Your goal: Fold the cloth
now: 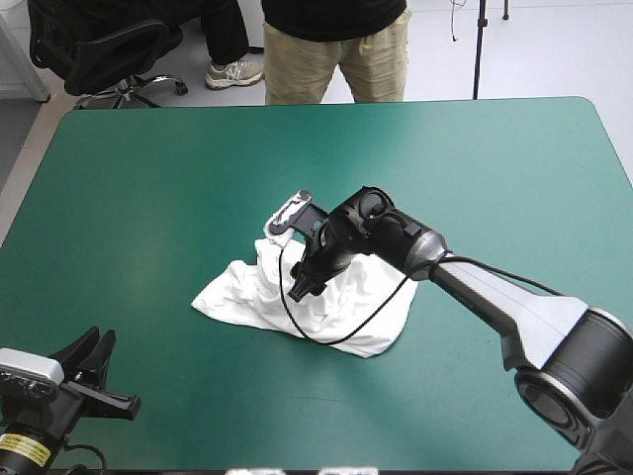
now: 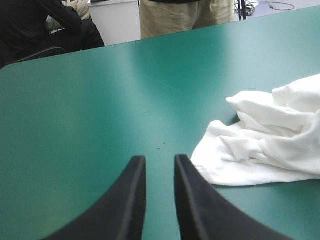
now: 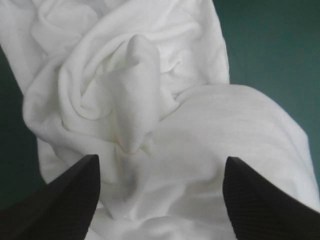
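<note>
The white T-shirt (image 1: pixel 326 302) lies as a crumpled heap at the middle of the teal-green table (image 1: pixel 148 178). My right gripper (image 1: pixel 305 284) hangs over the heap's middle, pointing down at it. In the right wrist view this gripper (image 3: pixel 160 167) is open, its black fingers (image 3: pixel 70 195) wide apart, with a raised twisted fold (image 3: pixel 132 95) of the T-shirt ahead of it. My left gripper (image 1: pixel 91 348) rests at the near left corner, well clear of the heap. It (image 2: pixel 157 160) is slightly open, only a narrow slit between its tips, and the T-shirt (image 2: pixel 260 135) lies ahead to one side.
A person (image 1: pixel 336 49) stands just beyond the table's far edge, not over the top. Bare teal-green cover surrounds the heap on all sides, widest to the left and the far side.
</note>
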`<state>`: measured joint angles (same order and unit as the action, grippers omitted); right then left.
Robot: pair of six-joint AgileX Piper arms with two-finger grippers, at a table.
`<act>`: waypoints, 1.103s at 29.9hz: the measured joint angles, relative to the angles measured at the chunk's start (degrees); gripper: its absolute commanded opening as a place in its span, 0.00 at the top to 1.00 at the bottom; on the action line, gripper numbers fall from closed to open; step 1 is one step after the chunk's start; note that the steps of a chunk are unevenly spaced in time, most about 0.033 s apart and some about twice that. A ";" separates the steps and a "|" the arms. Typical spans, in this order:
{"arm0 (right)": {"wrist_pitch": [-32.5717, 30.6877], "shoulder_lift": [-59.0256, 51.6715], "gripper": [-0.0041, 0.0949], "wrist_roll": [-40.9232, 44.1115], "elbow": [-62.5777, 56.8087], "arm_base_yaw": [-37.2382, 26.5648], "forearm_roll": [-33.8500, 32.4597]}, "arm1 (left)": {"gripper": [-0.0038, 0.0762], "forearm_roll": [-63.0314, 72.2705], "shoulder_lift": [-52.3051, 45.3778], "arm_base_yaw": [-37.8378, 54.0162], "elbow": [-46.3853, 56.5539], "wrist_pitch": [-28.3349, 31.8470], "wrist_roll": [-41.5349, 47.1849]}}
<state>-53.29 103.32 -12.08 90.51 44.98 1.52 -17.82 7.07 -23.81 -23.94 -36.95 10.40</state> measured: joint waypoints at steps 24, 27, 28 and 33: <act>-18.29 -34.97 0.37 11.60 2.10 -0.06 -15.03 | 0.34 1.59 46.77 0.00 -18.77 -13.01 12.62; -18.29 -36.21 0.37 12.08 2.10 -0.06 -15.11 | 0.34 3.02 55.98 0.73 -22.16 -13.76 7.83; -18.29 -36.47 0.37 12.67 1.99 -0.06 -15.11 | 0.34 3.95 58.33 1.00 -22.73 -13.76 6.40; -18.34 -37.27 0.37 13.83 0.02 -0.06 -16.31 | 0.35 8.53 68.42 1.93 -24.64 -11.26 1.21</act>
<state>-71.63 66.06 1.75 90.53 44.92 -14.79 -9.29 75.49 -21.88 -48.58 -48.20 11.61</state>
